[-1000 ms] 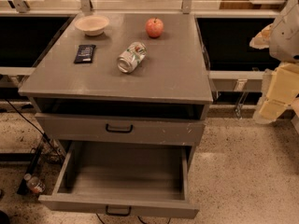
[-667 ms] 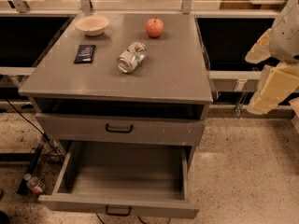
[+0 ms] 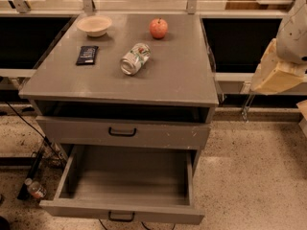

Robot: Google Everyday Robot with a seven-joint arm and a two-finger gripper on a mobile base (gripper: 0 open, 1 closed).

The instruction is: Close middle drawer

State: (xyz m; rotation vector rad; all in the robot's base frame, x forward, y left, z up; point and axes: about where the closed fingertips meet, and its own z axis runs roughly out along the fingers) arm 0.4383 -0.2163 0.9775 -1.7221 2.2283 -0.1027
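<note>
The middle drawer (image 3: 124,181) is pulled far out of the grey cabinet, and its deep inside holds nothing. Its flat front (image 3: 72,209) faces me at the bottom of the view, with a small black bar handle (image 3: 121,217) at its centre. The drawer above it (image 3: 123,132) is pushed in. My gripper (image 3: 271,74) hangs at the right edge of the view, beside the cabinet top's right side. It is well above and to the right of the open drawer and touches nothing.
On the cabinet top (image 3: 177,75) are a white bowl (image 3: 94,25), a red apple (image 3: 159,28), a dark snack bar (image 3: 87,54) and a can lying on its side (image 3: 135,58). A bottle (image 3: 35,189) and cables lie on the floor at the left.
My gripper has closed partway at the right edge. The drawers and the things on top have not moved.
</note>
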